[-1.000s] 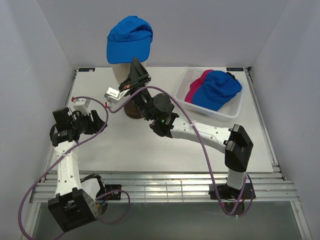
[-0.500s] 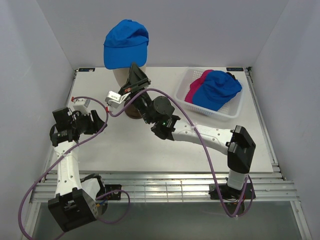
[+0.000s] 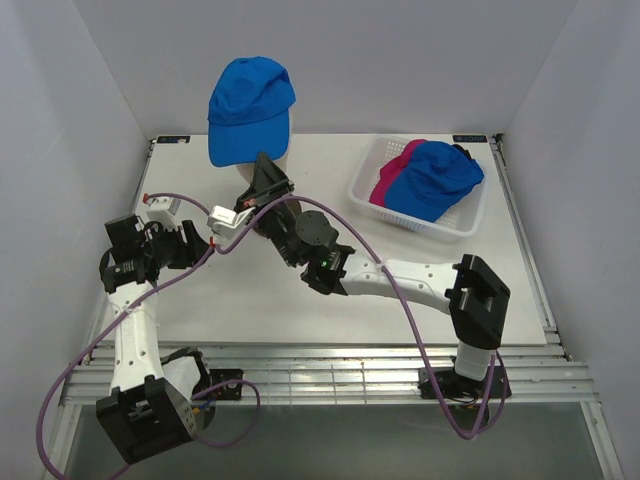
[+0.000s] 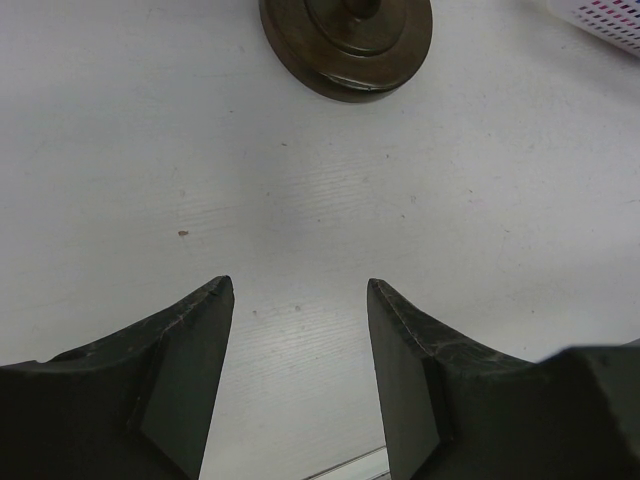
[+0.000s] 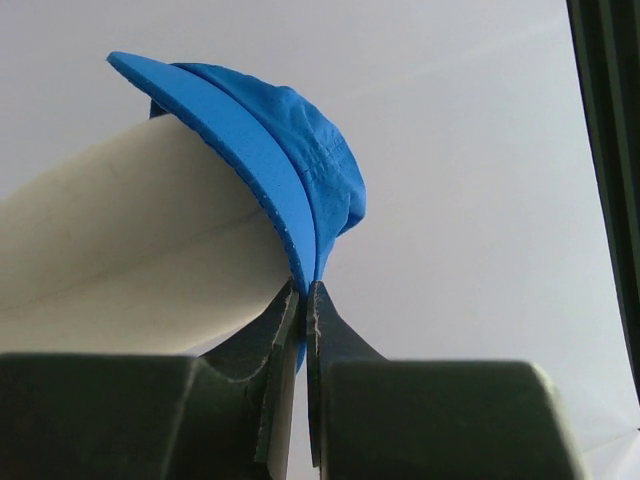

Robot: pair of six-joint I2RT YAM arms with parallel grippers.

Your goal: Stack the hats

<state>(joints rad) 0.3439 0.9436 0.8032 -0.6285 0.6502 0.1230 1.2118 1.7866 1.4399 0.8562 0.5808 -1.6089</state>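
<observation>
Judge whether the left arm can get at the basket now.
Probably not: the basket sits far right, and the right arm, stretched across the table to the cap on the head, lies between it and the open left gripper.

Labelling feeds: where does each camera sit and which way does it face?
Top external: above, behind the arms, facing down at the table; both arms show.
Left wrist: faces down past the open left gripper at the dark stand.
Right wrist: faces up past the right gripper, shut on the blue cap.
Shared: top and right wrist show that cap.
</observation>
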